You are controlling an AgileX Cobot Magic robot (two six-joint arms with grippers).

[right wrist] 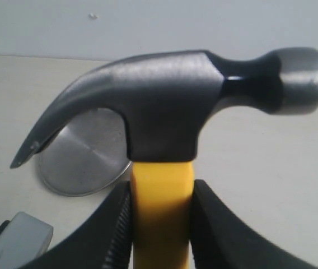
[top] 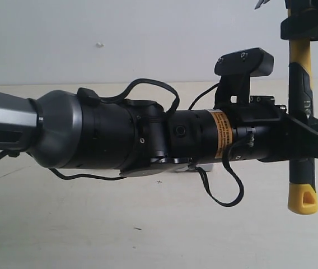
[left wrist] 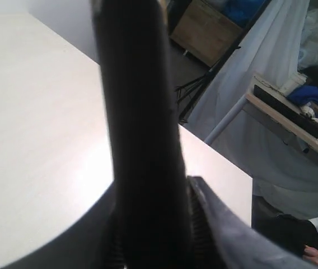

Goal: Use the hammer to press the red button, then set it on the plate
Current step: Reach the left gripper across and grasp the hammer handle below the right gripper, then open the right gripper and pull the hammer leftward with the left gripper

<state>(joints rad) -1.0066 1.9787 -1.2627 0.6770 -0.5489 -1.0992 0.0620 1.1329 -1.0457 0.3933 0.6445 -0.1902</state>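
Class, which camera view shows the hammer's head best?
The right wrist view: the hammer fills it, its head sharp and whole from claw to striking face. The exterior view shows only the yellow-and-black handle, with the head mostly cut off at the top. The left wrist view shows just a blurred dark shaft.

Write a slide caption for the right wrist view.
The right gripper clamps the hammer by its yellow handle under the dark head; the plate lies on the table behind.

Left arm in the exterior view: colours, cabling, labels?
Left arm: silver-grey tapered link, then black cylindrical segments. An orange-yellow warning label rings the wrist; loose black cables loop above and below. Black camera mount on top. Left end effector and right end effector are black, fingers ribbed.
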